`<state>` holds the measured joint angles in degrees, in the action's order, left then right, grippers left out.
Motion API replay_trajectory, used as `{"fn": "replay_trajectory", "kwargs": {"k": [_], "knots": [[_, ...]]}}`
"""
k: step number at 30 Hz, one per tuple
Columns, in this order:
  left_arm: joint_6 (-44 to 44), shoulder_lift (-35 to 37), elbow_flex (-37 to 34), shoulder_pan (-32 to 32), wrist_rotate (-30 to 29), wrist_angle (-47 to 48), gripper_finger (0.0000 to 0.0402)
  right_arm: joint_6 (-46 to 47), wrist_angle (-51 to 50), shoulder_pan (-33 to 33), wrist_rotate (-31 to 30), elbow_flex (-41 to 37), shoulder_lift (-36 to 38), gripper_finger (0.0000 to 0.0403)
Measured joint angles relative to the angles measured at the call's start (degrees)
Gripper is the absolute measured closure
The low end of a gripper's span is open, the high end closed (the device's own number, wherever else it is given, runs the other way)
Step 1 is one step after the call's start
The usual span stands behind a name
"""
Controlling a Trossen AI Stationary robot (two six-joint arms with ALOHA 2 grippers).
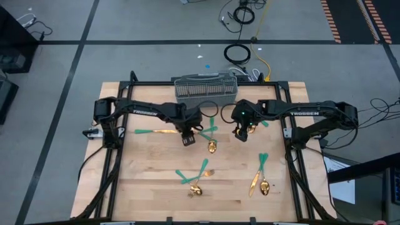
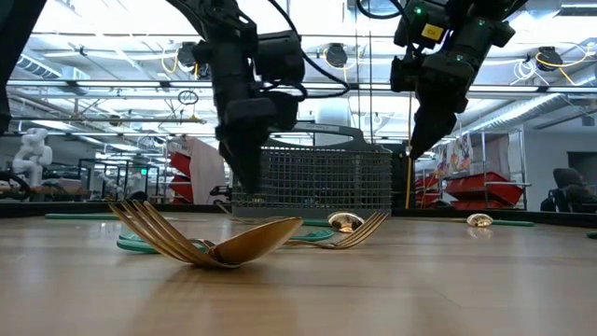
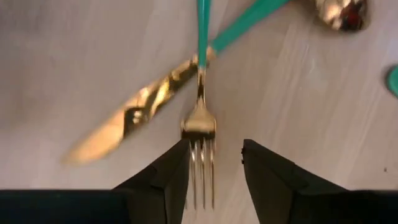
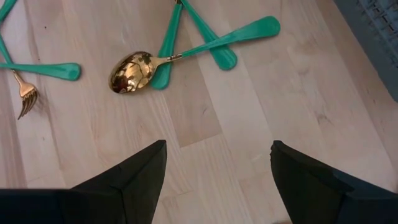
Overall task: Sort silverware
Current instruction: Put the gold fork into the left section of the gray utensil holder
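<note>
Gold silverware with teal handles lies scattered on the wooden table (image 1: 150, 181). My left gripper (image 3: 214, 146) is open and low over a fork (image 3: 199, 124); its fingers stand on either side of the tines, and the fork's teal handle crosses a gold knife (image 3: 124, 121). In the high view this gripper (image 1: 187, 137) is near the table's middle. My right gripper (image 4: 217, 146) is partly open above bare wood, with a teal-handled spoon (image 4: 132, 71) lying ahead of it. It hangs (image 1: 241, 134) just right of the crossed pieces (image 1: 209, 128).
The grey wire-mesh caddy (image 1: 205, 89) stands at the table's far edge, behind both grippers (image 2: 322, 177). More forks and a spoon lie in a pile near the front (image 1: 195, 180), and a knife and a spoon at the front right (image 1: 260, 176). A single knife (image 1: 156, 132) lies to the left.
</note>
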<state>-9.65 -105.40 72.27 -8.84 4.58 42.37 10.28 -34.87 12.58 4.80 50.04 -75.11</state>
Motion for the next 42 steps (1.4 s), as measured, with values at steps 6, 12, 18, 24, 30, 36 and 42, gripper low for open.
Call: {"fn": "replay_trajectory", "kwargs": {"k": [6,12,18,24,30,36,42], "knots": [[-9.18,0.17,-0.01,-0.18,-2.7,10.42,0.0246,-0.45,-0.11,0.02,0.0,0.0,0.0,0.0128],[-31.07,6.82,-1.8,0.21,-2.79,11.95,0.0246,-0.45,-0.06,0.02,0.0,0.0,0.0,0.0128],[-48.94,15.7,-11.77,0.56,-4.17,-1.08,0.0246,-0.27,-0.1,0.02,-0.04,0.0,0.0,0.0128],[-59.83,18.85,-22.96,0.68,-0.72,-15.45,0.0246,-0.02,-0.9,-0.45,-0.02,0.0,0.0,0.0128],[-61.65,18.53,-24.0,0.81,-0.72,-20.36,0.0246,-0.02,-0.59,-0.7,-0.02,0.0,0.0,0.0128],[-62.11,18.44,-24.04,1.93,-1.59,-16.41,0.0246,-0.03,-0.59,-0.7,-0.02,0.0,0.0,0.0128],[-63.59,18.43,-26.92,1.86,-2.25,-21.9,0.0246,-0.04,-0.61,-0.7,-0.02,0.0,0.0,0.0128]]}}
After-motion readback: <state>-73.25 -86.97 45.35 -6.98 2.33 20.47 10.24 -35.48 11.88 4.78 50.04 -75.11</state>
